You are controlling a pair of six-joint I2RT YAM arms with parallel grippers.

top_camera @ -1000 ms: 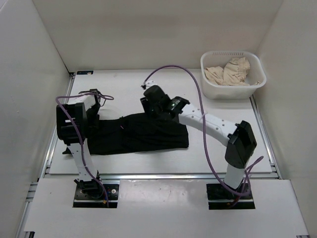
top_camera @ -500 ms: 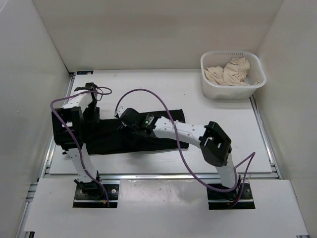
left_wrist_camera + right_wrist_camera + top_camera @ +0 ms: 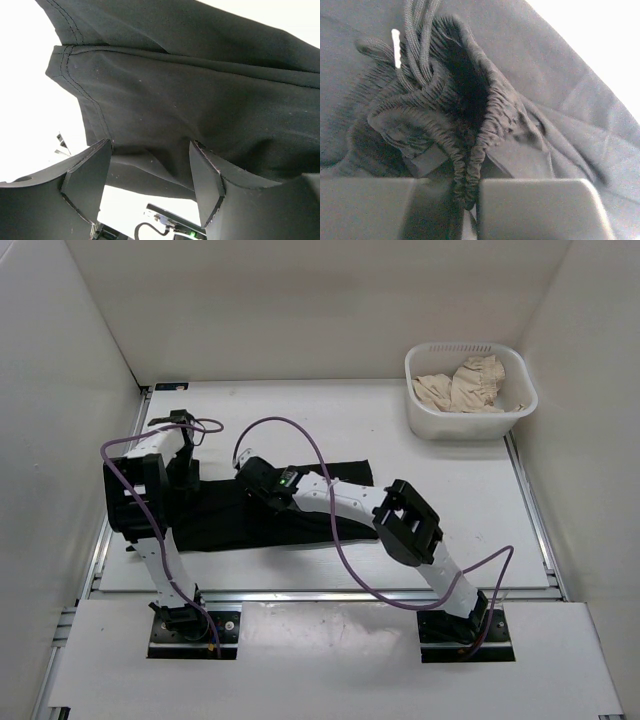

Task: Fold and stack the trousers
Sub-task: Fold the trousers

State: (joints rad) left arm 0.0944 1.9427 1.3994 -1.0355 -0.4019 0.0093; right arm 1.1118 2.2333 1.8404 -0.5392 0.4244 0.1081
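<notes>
The trousers (image 3: 220, 522) lie spread across the near-left part of the table (image 3: 450, 500), a black band running left to right, with both arms reaching onto them.

At the left end, the top view shows the left gripper (image 3: 186, 480) down at the cloth's edge, but the arm covers its fingers there. The left wrist view shows them: the left gripper (image 3: 150, 150) stands wide, its two dark fingers well apart, and a stitched hem (image 3: 75, 75) of the trousers (image 3: 200, 100) crosses the gap in front of them. Whether the cloth touches the pads I cannot tell.

Further right, near the middle of the garment, the right gripper (image 3: 256, 486) presses down on the fabric; from above its fingers are too small to read. The right wrist view is close enough to settle it: the right gripper (image 3: 470, 200) is nearly closed, pinching a bunched fold of the elastic waistband (image 3: 470, 125) of the trousers (image 3: 560, 75) between its two grey fingers. A black drawstring (image 3: 417, 30) with a white tip (image 3: 396, 47) hangs over the gathered band, a detail the top view does not resolve.

At the far right corner, seen only from above, a white basket (image 3: 420, 405) sits well apart from the trousers, with a crumpled beige garment (image 3: 460, 388) inside it.
</notes>
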